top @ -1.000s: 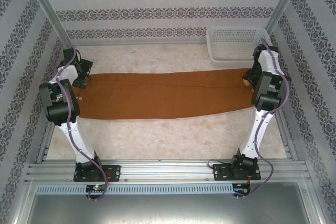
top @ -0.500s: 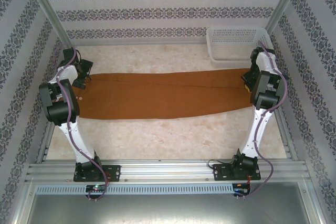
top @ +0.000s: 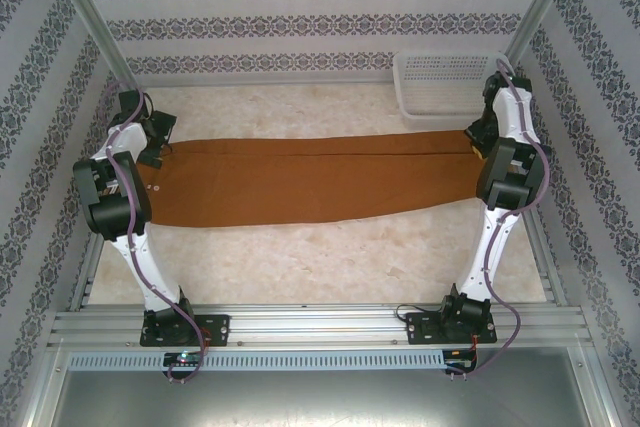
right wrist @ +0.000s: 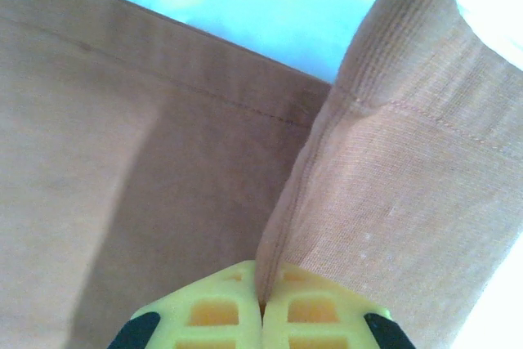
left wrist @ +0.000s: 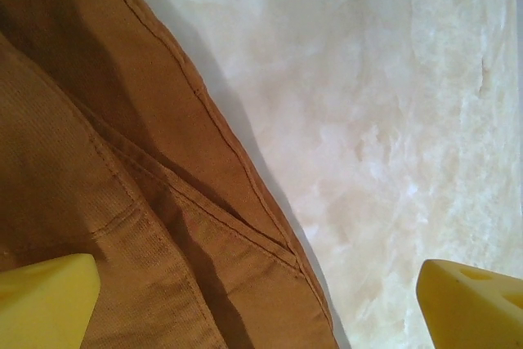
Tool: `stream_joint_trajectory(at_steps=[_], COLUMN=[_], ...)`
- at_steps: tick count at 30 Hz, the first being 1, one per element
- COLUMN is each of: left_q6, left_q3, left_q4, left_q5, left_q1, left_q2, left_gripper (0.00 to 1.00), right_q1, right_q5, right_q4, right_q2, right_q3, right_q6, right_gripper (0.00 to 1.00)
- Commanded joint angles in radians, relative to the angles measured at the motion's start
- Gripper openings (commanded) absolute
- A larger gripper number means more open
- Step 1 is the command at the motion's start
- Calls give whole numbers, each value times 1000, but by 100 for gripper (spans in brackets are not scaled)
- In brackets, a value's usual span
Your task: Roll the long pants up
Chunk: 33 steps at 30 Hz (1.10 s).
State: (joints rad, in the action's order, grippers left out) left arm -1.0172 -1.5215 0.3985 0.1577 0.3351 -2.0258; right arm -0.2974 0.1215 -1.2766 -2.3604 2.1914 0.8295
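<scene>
R pincer clamped on hem fold of long pants, right side of frame.
Pants flat across worktop centre, left to right; L pincer spread wide at waist end, mid left; white basket upper right.

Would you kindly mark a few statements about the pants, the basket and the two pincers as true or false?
1. The long pants lie spread across the table. True.
2. The right pincer is open. False: it is shut on a fold of the pants.
3. The left pincer grips the pants. False: it is open above their edge.
4. The white basket stands at the table's far right. True.
</scene>
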Motion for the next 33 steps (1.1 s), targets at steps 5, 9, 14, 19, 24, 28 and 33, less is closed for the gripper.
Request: stream_joint_trajectory(at_steps=[5, 9, 14, 19, 24, 28, 33], left_q6=[12, 13, 11, 17, 20, 25, 27], left_q3=[-22, -24, -26, -24, -12, -9, -8], left_q4=[52, 66, 75, 88, 92, 100, 105], left_q5=[-12, -27, -33, -53, -73, -85, -92], left_q1=[-2, -2, -2, -2, -2, -2, -2], left_q2=[87, 106, 118, 137, 156, 164, 173], left_gripper=[100, 100, 100, 100, 100, 100, 100], right_q1=[-11, -5, 4, 15, 35, 46, 51], right_q5=[-3, -21, -45, -71, -101, -108, -120], right_q4=[-54, -49, -40, -1, 69, 111, 148], right_q2=[-11, -37, -81, -122, -151, -159, -154], right_q3=[143, 191, 249, 261, 260, 258, 258], right_q6=[-30, -29, -38, -59, -97, -124, -130], right_gripper=[0, 0, 0, 0, 0, 0, 0])
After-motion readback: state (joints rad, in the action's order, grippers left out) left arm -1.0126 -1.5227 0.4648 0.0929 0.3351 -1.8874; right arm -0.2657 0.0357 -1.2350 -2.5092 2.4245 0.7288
